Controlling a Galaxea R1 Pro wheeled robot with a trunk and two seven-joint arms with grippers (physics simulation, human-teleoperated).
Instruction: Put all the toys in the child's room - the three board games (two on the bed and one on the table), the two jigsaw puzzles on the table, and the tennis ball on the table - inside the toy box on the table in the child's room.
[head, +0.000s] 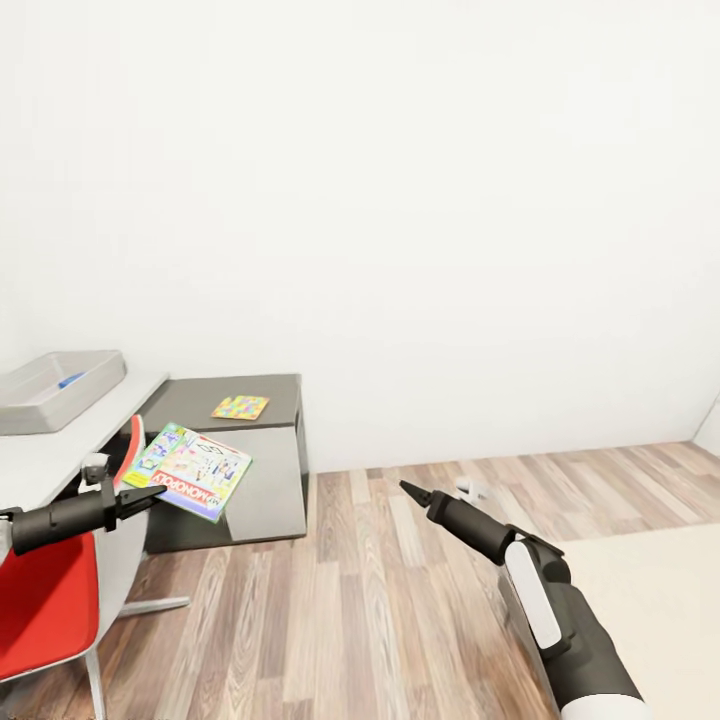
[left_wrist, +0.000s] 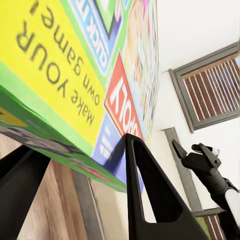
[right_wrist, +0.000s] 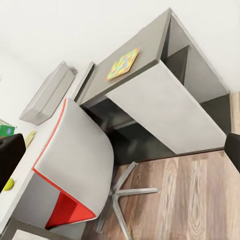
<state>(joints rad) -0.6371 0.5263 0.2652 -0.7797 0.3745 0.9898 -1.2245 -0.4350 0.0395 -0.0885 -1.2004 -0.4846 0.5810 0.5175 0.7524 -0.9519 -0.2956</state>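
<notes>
The left tool (head: 150, 493) is clamped on the lower edge of one board game (head: 188, 470), holding it flat and tilted in the air at about 8 o'clock in the head view, above the red chair (head: 45, 600). A grip at the edge probably leaves the box free to slide into the toy box (head: 55, 388), which sits on the tabletop (head: 45, 455) at about 9 o'clock with something small and blue inside. One jigsaw puzzle (head: 240, 407) lies on the dark side unit (head: 235, 455), near its front edge. In the right wrist view, a small yellow-green shape, perhaps the ball (right_wrist: 7, 185), rests on the tabletop. The right tool (head: 412, 491) hangs empty over the floor (head: 350, 600); I cannot tell whether it is parted or closed.
</notes>
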